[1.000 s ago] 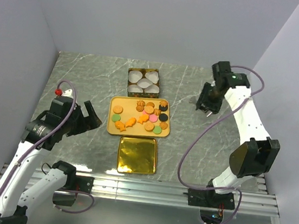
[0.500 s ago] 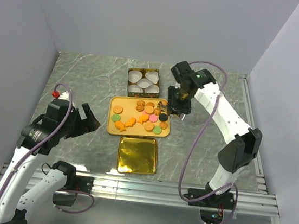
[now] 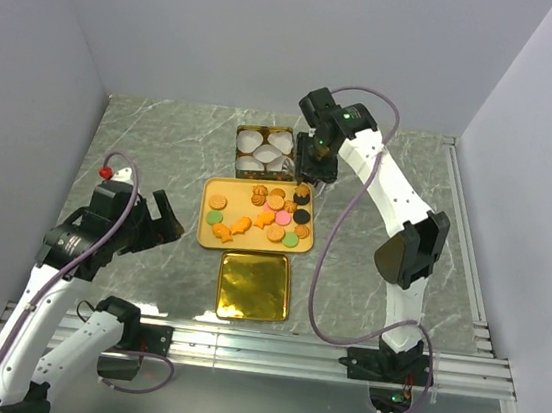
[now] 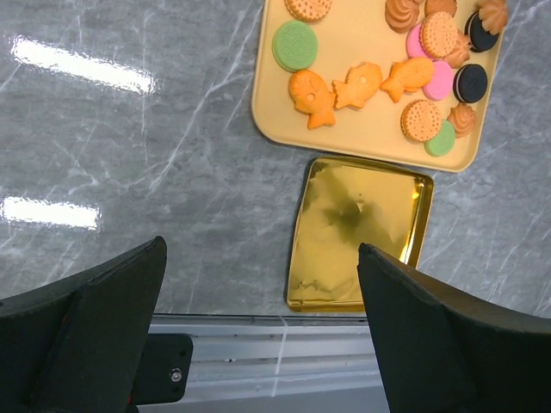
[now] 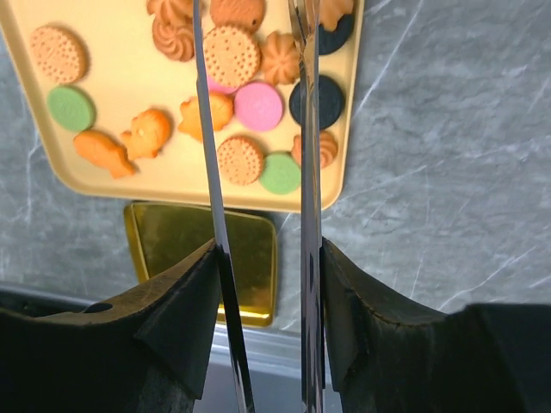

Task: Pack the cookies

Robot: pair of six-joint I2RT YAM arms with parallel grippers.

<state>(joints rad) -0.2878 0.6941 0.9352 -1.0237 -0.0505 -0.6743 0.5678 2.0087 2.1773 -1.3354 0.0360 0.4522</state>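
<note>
Orange, pink and green cookies point(image 3: 277, 217) are laid on the tray point(image 3: 236, 202), the right gripper point(image 3: 306, 178) held parted over its far right corner, the left gripper point(image 3: 170, 217) parted to its left.

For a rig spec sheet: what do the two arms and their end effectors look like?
Both arms have white shells with black joints and a lavender cable looping alongside. The left arm carries a red knob; the right arm shows a green light. The left end effector has broad black fingers; the right end effector has thin shiny metal fingers.
</note>
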